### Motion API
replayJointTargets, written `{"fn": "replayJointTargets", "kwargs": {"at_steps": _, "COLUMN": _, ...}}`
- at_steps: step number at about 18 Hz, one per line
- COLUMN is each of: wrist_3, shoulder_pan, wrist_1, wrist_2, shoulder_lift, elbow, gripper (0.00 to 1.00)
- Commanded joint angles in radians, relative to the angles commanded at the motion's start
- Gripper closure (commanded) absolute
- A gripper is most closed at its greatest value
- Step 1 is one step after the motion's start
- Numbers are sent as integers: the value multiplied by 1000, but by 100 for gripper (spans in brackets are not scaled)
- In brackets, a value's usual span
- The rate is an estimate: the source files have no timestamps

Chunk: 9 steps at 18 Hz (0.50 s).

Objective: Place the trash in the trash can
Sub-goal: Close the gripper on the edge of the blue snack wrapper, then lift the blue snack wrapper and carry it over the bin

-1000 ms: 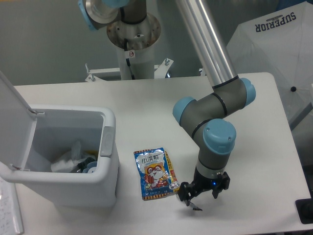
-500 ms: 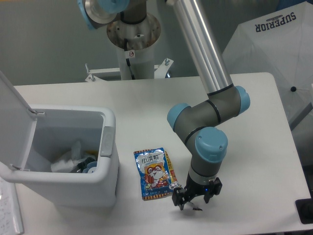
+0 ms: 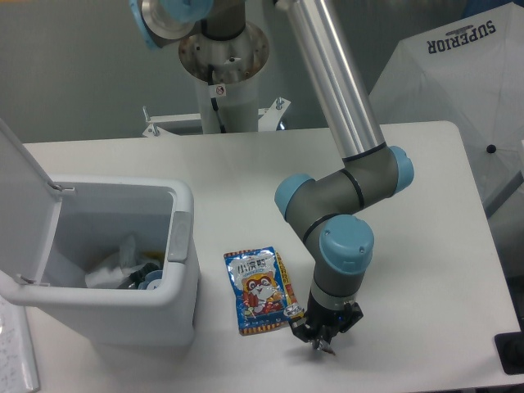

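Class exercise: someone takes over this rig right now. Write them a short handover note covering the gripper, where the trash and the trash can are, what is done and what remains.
Gripper: low over the table just right of the blue snack packet; it is nearly shut.
Snack packet: lying flat on the table, face up, right of the trash can.
Trash can: at the table's left, lid open; a crumpled white wrapper and some dark items already lie inside.
Done: some litter is binned.
Left: the snack packet must go in. A small dark scrap seems to be between the gripper's fingers; check it.
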Motion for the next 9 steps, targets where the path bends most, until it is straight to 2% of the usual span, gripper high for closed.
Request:
{"fn": "replayJointTargets", "kwargs": {"at_steps": 4, "wrist_3": 5, "shoulder_pan": 2, "wrist_1": 3, "wrist_2": -3, "shoulder_lift": 8, "elbow": 21, "gripper": 100}}
{"fn": "replayJointTargets", "kwargs": {"at_steps": 9, "wrist_3": 23, "shoulder_pan": 15, "wrist_1": 5, "wrist_2": -20, "shoulder_lift": 93, "elbow": 75, "gripper": 100}}
